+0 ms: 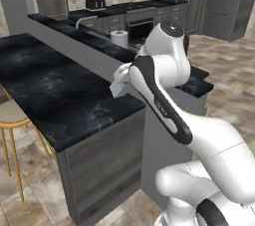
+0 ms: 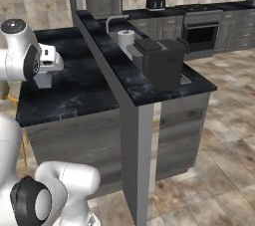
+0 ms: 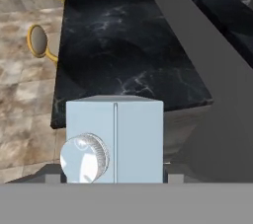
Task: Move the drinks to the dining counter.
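The dining worktop, a long black white-veined slab on a dark wood-grain base, fills the ground under my reach; it sits lower than the narrow ledge running beside it, which is presumably why I come in over its near end rather than across the ledge. A gold-legged stool stands at its outer side. A dark boxy appliance and a paper towel roll sit on the kitchen side beyond the ledge, well apart from my work. My gripper carries the white carton over the near part of the slab: my fingers are closed on its two sides, gable ridge and round screw cap facing the hand camera, but the carton hangs tilted, not yet level for a flat set-down. Judgement: first drink is in transit and close to placement; whether its base already touches the slab I cannot tell. Lower gently, then release.
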Motion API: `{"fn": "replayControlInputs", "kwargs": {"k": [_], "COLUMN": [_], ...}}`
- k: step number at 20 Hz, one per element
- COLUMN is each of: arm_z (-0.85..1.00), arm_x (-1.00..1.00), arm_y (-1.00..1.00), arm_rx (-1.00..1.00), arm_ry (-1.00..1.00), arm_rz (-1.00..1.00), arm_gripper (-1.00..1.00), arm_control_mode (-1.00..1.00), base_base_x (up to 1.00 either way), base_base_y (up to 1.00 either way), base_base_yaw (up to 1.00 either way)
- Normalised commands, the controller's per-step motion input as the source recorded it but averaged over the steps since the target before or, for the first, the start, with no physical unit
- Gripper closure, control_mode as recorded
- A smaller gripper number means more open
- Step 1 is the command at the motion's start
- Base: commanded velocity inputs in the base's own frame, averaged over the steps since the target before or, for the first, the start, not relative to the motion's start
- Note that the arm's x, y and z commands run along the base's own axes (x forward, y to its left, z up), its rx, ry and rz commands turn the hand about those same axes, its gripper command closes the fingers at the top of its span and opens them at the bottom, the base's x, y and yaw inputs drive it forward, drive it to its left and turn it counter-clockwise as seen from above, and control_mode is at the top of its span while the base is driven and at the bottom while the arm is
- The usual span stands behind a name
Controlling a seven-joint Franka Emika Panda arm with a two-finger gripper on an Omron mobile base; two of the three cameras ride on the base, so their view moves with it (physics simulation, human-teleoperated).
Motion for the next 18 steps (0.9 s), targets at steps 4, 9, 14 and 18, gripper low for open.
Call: {"fn": "replayControlInputs", "kwargs": {"k": [4, 9, 14, 18], "arm_z": [0.00, -0.09, -0.56, -0.68], "arm_x": [1.00, 0.91, 0.45, 0.31], "arm_y": [0.26, 0.29, 0.19, 0.18], "arm_rx": [0.00, 0.00, -0.02, -0.03], "arm_ry": [0.21, 0.22, 0.20, 0.12], "arm_rz": [-0.07, -0.04, 0.00, 0.00], "arm_gripper": [1.00, 1.00, 1.00, 1.00], "arm_control_mode": [-1.00, -1.00, -1.00, -1.00], "base_base_x": [0.00, 0.00, 0.00, 0.00], "base_base_y": [0.00, 0.00, 0.00, 0.00], "base_base_yaw": [0.00, 0.00, 0.00, 0.00]}}
